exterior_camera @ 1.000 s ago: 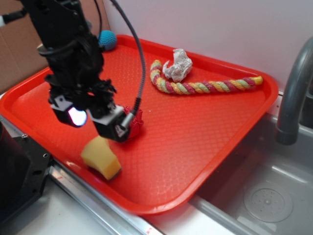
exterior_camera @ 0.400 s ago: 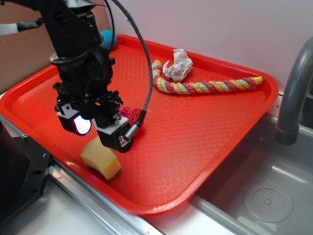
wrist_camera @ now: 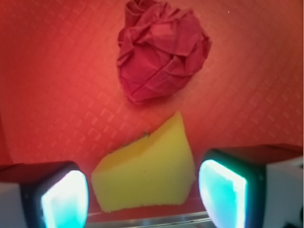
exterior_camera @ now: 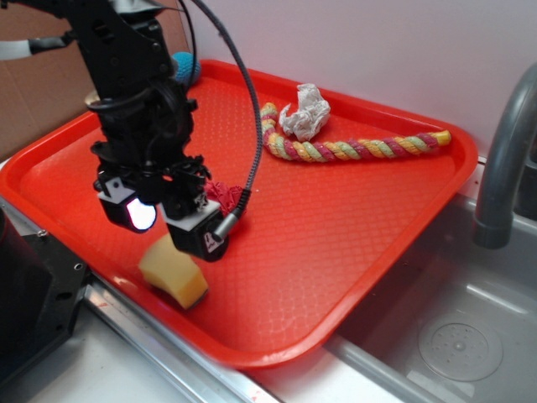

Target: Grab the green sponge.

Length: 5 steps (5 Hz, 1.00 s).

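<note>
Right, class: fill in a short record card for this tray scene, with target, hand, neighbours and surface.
target: small yellow wedge-shaped foam sponge, near tray's front edge
hand: black hand open, lit fingers either side of sponge, not touching
nearest neighbour: crumpled red wrinkly ball, apart from sponge
others: teal crocheted ball, multicoloured braided rope, crumpled white paper wad
surface: red textured plastic tray

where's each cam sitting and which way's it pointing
exterior: off the tray's front corner, raised, looking down across it; shows the black arm and tool above the green sponge.
wrist: on the tool, looking down between its open lit fingers.
shared: sponge, red ball, tray.
</note>
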### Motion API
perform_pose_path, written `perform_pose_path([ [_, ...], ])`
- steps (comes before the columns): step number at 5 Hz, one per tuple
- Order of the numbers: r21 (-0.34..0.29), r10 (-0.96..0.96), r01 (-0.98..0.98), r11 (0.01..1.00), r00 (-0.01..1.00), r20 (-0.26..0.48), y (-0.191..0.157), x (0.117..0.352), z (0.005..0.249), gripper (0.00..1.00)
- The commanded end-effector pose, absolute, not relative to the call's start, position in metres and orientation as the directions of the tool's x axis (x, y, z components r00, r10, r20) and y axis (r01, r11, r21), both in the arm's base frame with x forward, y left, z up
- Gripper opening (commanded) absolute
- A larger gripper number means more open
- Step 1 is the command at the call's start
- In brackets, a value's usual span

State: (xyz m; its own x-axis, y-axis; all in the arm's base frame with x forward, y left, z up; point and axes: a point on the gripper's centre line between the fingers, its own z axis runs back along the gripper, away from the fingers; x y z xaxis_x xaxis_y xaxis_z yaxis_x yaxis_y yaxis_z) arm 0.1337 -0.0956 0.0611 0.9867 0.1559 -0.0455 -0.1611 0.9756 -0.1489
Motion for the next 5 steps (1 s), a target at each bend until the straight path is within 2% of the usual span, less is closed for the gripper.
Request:
perform_pose_path([
  [1,-0.146,0.205,-0.209,0.967,0.978,-0.040,-0.090,0.138,0.044,1.00],
  [2,-0.098,0.221,-0.228,0.969,0.972,-0.078,-0.086,0.132,0.031,1.00],
  [3,-0.076,0.219,-0.228,0.971,0.970,-0.110,-0.087,0.132,0.018,1.00],
  [4,-0.058,0.241,-0.250,0.967,0.963,-0.120,-0.088,0.131,0.018,0.00],
  [5,-0.051,0.248,-0.256,0.965,0.960,-0.127,-0.088,0.132,0.018,0.00],
])
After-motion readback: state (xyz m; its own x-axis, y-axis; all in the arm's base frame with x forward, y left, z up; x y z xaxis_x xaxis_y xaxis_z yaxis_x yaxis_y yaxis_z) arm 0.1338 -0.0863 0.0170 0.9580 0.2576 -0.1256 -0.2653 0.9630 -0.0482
